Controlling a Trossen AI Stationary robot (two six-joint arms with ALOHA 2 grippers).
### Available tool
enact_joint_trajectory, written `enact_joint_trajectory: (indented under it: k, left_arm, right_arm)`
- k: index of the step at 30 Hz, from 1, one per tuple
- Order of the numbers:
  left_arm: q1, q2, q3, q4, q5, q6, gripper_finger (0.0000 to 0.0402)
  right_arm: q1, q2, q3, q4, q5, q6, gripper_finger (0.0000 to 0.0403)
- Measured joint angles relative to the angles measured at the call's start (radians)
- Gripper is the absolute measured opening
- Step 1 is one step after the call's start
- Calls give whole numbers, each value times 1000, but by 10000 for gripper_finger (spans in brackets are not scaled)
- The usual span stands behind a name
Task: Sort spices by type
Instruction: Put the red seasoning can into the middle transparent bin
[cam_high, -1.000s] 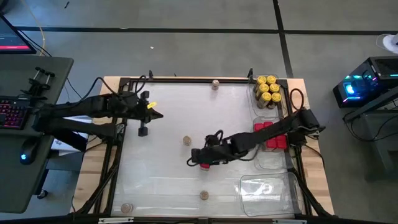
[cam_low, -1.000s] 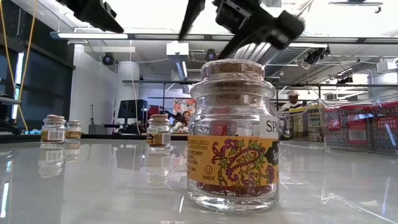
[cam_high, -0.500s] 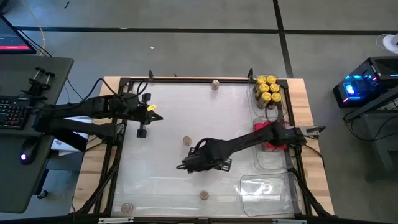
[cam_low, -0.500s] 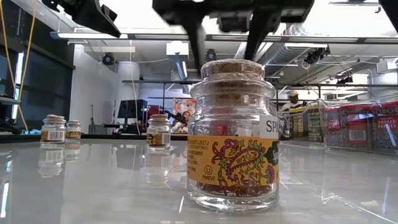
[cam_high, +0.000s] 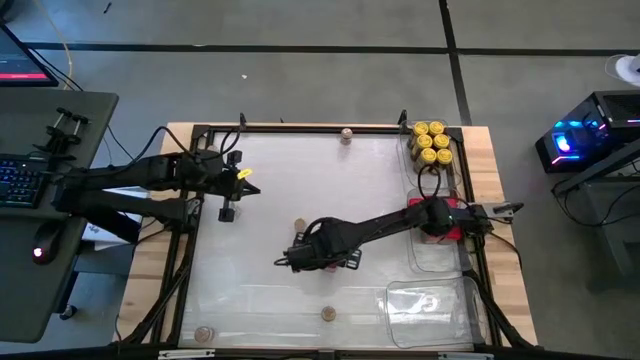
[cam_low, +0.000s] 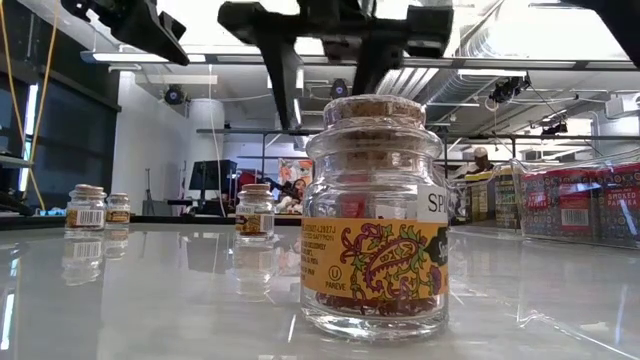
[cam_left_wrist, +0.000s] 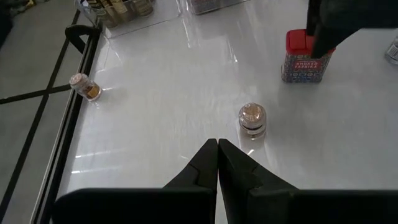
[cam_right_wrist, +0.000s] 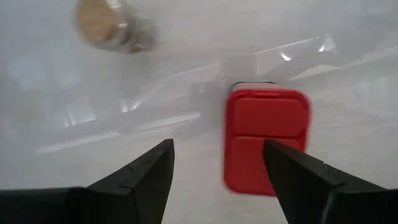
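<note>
Right gripper (cam_right_wrist: 217, 165), fingers apart, hovers above the red tin (cam_right_wrist: 266, 138); centre over it before descending.

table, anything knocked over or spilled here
Nothing looks tipped, spilled or damaged. What is out of place is only unsorted stock: one red tin stands upright alone in the middle, apart from the other red tins in their tray, and the cork-topped jars stand scattered.
</note>
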Motion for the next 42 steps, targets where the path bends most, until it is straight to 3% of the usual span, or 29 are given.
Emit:
enact_joint_trajectory:
  k: [7, 15, 23, 27, 31, 42]
  left_arm:
    - [0, 0, 0, 2, 0, 0, 0]
    - [0, 2, 0, 3, -1, 0, 0]
    - [0, 3, 0, 3, -2, 0, 0]
    - [0, 3, 0, 3, -2, 0, 0]
    - [0, 3, 0, 3, -2, 0, 0]
    - [0, 3, 0, 2, -5, 0, 0]
  right_arm:
    - [9, -3, 60, 2, 86, -160, 243]
    - [8, 1, 30, 7, 43, -201, 259]
    - [9, 2, 30, -62, 35, -82, 340]
    - [15, 2, 30, -46, -4, -95, 346]
    - [25, 19, 31, -102, -25, -4, 346]
    - [15, 78, 31, -102, -11, 77, 346]
